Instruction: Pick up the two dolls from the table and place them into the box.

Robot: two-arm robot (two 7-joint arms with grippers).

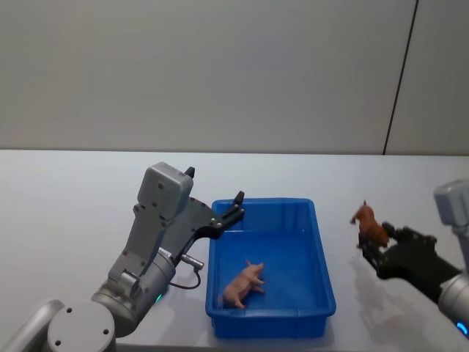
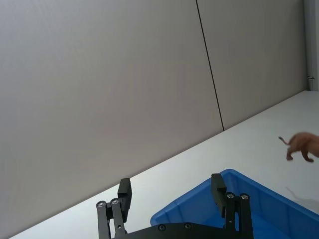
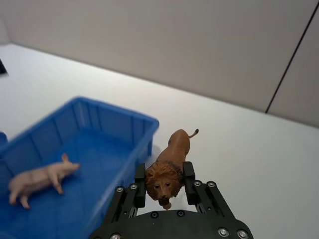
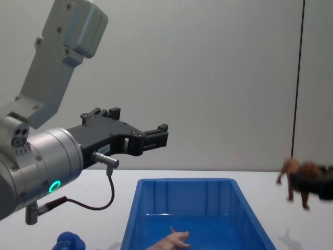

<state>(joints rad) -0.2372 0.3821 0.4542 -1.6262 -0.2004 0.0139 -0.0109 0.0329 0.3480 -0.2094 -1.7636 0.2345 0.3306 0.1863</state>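
Observation:
My right gripper (image 3: 164, 175) is shut on the brown lion doll (image 3: 169, 164), holding it in the air to the right of the blue box (image 1: 264, 203). The head view shows the lion (image 1: 371, 229) above the table in that gripper (image 1: 375, 248). A pale pink figure (image 1: 244, 284) lies inside the box. My left gripper (image 1: 215, 185) hangs open and holds nothing above the box's far left corner; its fingers (image 2: 218, 188) stand wide apart. A rounded blue doll (image 4: 68, 242) sits on the table left of the box (image 4: 184, 182), under my left arm.
The white table (image 1: 73, 198) stretches bare to the left and behind the box. A plain grey wall (image 1: 220, 73) closes the back.

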